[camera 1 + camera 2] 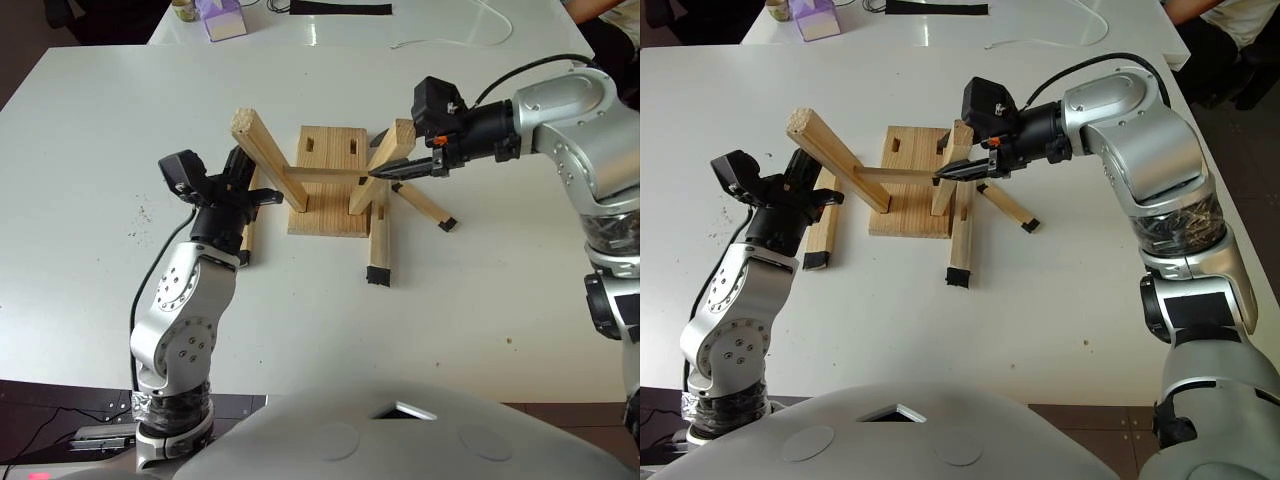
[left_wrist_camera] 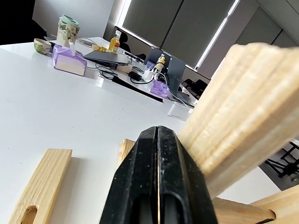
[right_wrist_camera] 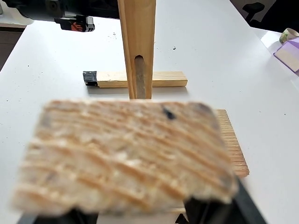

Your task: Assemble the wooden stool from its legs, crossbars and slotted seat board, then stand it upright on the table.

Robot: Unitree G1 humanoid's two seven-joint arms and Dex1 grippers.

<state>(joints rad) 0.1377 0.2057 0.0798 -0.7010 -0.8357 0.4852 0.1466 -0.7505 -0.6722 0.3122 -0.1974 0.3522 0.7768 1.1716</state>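
Left arm (image 1: 190, 290): elbow low, forearm raised steeply, wrist bent forward over the white worktop (image 1: 480, 300).
Left fingers (image 1: 262, 194): black, clenched together, just beside the foot of a tilted leg (image 1: 262, 150).
Right arm (image 1: 565, 120): reaching in sideways, wrist tilted downward.
Right fingers (image 1: 385, 173): grasping the second leg (image 1: 397, 140) at mid-height.
Crossbar (image 1: 325, 176): thin pale stick, spanning between both pairs of fingers.
Seat board (image 1: 325, 215): flat, oblong, slotted wood, lying beneath the fingers.

Past our white counter (image 1: 80, 120), on a second counter (image 1: 420, 20) at the far side, we see a purple tissue box (image 1: 222, 18), a jar (image 1: 183, 10) just left of it, a black strip (image 1: 340, 9) to its right and a white cable (image 1: 440, 41) farther right.
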